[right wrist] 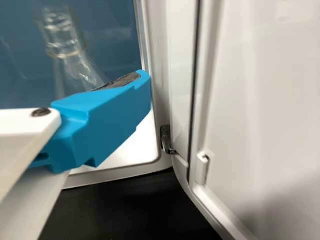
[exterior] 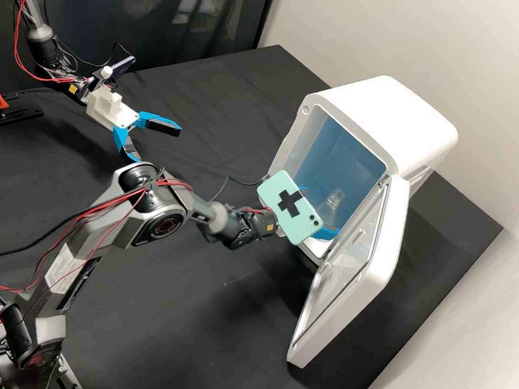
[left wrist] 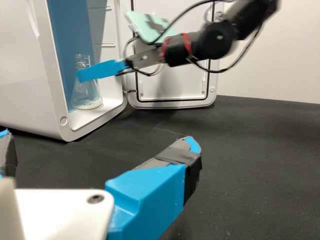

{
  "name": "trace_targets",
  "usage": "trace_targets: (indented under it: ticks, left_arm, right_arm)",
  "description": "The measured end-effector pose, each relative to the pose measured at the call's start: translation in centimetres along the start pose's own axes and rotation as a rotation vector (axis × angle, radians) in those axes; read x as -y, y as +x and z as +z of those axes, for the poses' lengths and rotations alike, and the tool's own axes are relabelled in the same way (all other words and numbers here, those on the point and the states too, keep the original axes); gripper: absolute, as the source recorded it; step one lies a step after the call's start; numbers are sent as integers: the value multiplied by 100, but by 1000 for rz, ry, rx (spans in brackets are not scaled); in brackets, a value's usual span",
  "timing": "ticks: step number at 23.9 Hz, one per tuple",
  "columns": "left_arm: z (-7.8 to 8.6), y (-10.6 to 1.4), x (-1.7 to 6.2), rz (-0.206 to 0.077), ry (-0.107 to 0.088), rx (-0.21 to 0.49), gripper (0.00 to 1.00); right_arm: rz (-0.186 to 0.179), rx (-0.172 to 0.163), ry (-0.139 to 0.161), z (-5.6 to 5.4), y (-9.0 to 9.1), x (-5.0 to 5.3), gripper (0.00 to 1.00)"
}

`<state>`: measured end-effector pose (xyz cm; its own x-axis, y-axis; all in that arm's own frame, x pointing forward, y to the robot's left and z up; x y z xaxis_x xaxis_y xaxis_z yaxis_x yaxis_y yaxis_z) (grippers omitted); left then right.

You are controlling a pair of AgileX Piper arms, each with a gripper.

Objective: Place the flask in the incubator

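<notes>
R claw (exterior: 328,229) is inside the incubator (exterior: 399,119), low in the blue chamber, right by the flask (exterior: 333,202). Can't tell if it's spread, pressed together or pinching the glass: the teal phone (exterior: 289,206) on the wrist and the chamber wall hide too much of it. Flask is clear, conical, upright on the chamber floor, close to the opening & toward the hinge side. In the L wrist view the R claw sits at about neck height in front of the flask; touching or not, can't tell. Incubator stands at the bench (exterior: 200,322) far right corner, w/ its door (exterior: 356,269) swung wide open toward the near right edge. L claw (exterior: 155,143) is spread wide, above the bench's far left part, well apart from incubator & flask, pointing roughly their way.
</notes>
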<state>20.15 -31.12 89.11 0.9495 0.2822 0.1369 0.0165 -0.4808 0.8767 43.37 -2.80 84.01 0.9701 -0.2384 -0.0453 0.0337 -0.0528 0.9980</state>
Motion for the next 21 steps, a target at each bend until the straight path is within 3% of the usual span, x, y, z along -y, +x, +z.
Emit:
trace_targets:
  ticks: [3,6,7,10,13,15,16,21]
  left_arm:
    - [17,-12,-46,17,10,4,100]
    - [21,-25,-82,31,18,3,100]
    - [17,-27,-84,32,18,1,100]
    - [12,-43,-87,33,19,-2,100]
    - [42,-66,-144,54,34,6,100]
    - [49,-94,-205,77,38,7,100]
    - [38,-109,-230,87,28,0,100]
    - [1,-135,-261,101,11,-17,100]
  right_arm:
    - [57,-47,28,70,-309,-55,100]
    - [163,-105,58,103,-702,-109,100]
    - [200,-139,72,102,-829,-118,100]
    - [226,-179,96,117,-1039,-108,100]
    - [246,-234,147,150,-1169,-112,100]
    - [251,-236,195,186,-1223,-139,100]
    - [250,-235,211,205,-1261,-152,100]
    - [261,-230,219,219,-1333,-183,100]
